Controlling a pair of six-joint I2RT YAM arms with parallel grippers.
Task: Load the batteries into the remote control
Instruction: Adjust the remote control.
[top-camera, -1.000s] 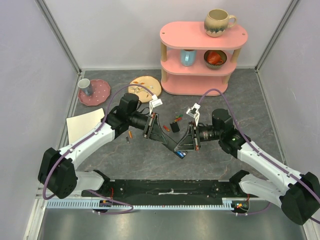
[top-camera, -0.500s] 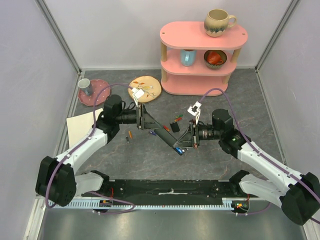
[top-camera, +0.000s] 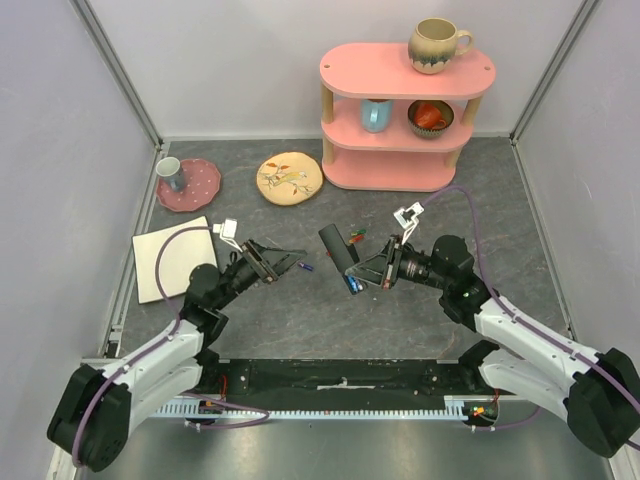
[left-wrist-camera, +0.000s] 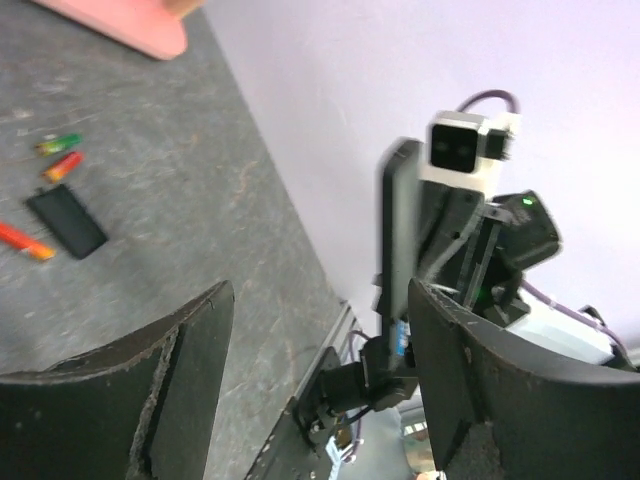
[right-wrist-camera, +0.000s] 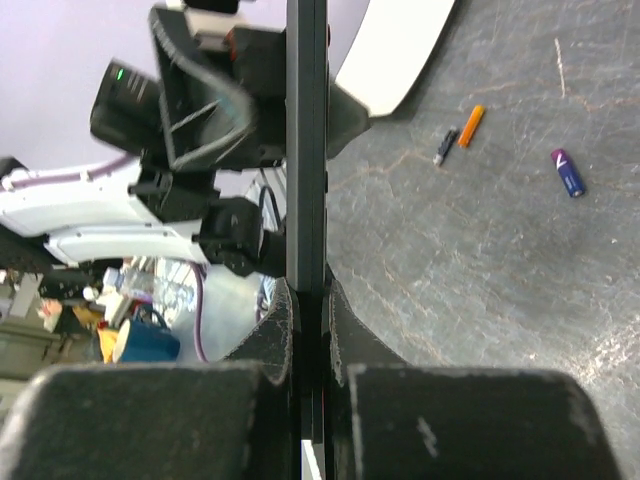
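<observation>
The remote control (top-camera: 336, 248) is a long black bar held up off the table, with my right gripper (top-camera: 372, 272) shut on its lower part. In the right wrist view the remote control (right-wrist-camera: 306, 150) runs straight up from between the fingers of the right gripper (right-wrist-camera: 307, 290). A blue battery (top-camera: 352, 283) shows at its lower end. My left gripper (top-camera: 285, 262) is open and empty, apart to the remote's left; its wrist view shows the left gripper (left-wrist-camera: 318, 300) facing the remote control (left-wrist-camera: 398, 220). Loose batteries lie on the table: blue (top-camera: 308, 266), orange (right-wrist-camera: 472, 125), green (left-wrist-camera: 60, 144), red (left-wrist-camera: 62, 166).
A small black rectangular piece (left-wrist-camera: 66, 221) lies by the red and green cells. A pink shelf (top-camera: 405, 120) with mugs stands at the back. A tan plate (top-camera: 290, 178), a pink plate (top-camera: 190, 183) with a cup, and a white sheet (top-camera: 172, 258) sit on the left.
My left gripper opened, let go of the remote and drew back to the left and toward its base. The right gripper kept the remote and swung it up more upright.
</observation>
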